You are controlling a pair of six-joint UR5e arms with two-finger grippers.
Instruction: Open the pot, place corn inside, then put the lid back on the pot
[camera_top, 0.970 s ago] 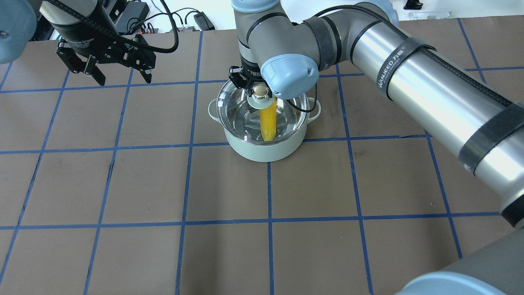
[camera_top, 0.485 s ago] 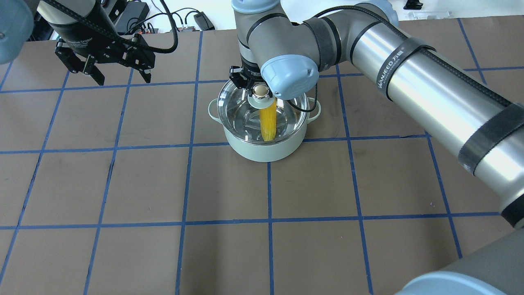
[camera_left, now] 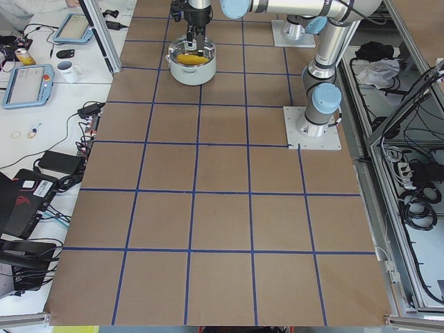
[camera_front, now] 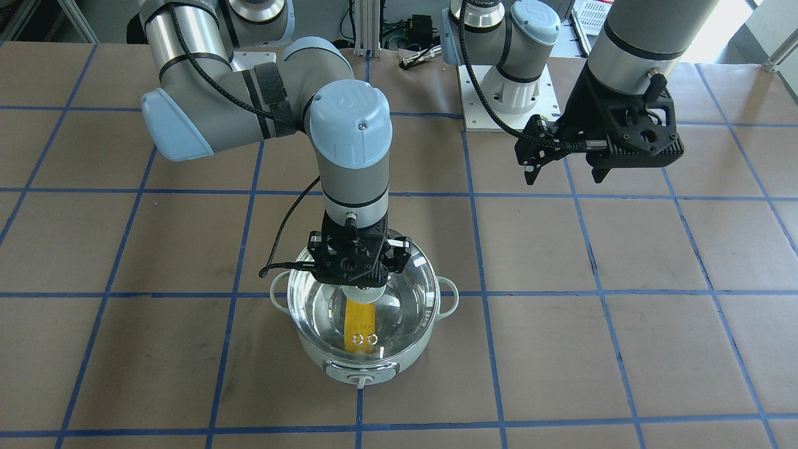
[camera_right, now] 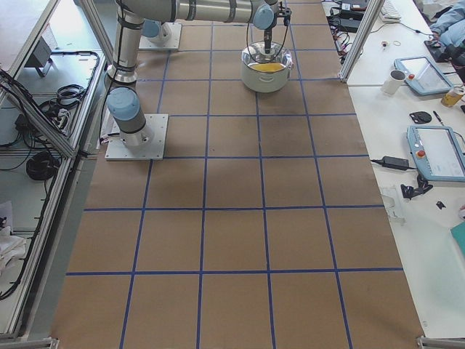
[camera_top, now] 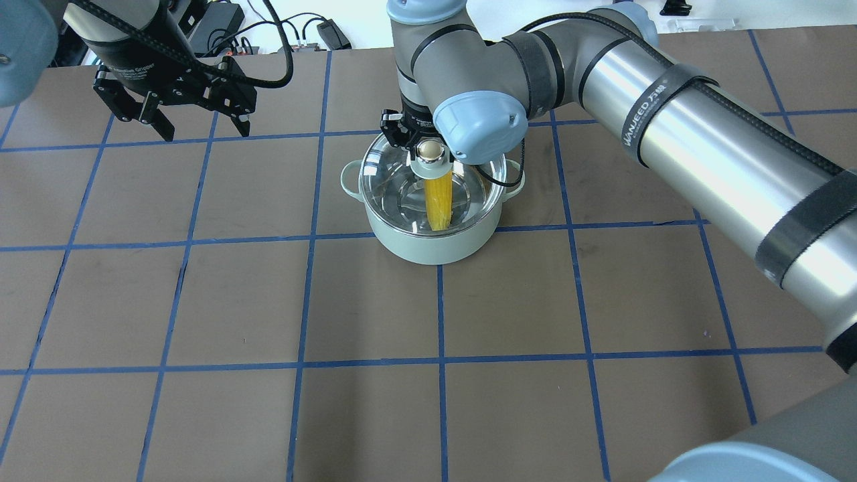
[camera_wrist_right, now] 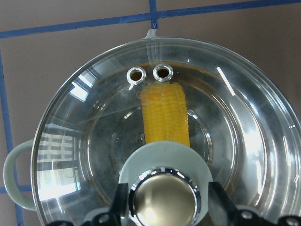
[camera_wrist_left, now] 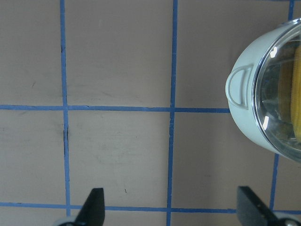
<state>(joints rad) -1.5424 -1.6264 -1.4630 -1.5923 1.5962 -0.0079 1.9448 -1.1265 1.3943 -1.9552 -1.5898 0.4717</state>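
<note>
Silver-grey tubular arms [camera_top: 703,154], pale blue joint caps [camera_front: 351,115], black strap bands [camera_top: 797,229]; matte black left gripper [camera_top: 204,132] and right gripper [camera_front: 360,277], both bolted and cabled

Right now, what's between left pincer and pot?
Nothing but table and blue tape between the left pincer and the pot; overhead and left wrist views show it.
</note>
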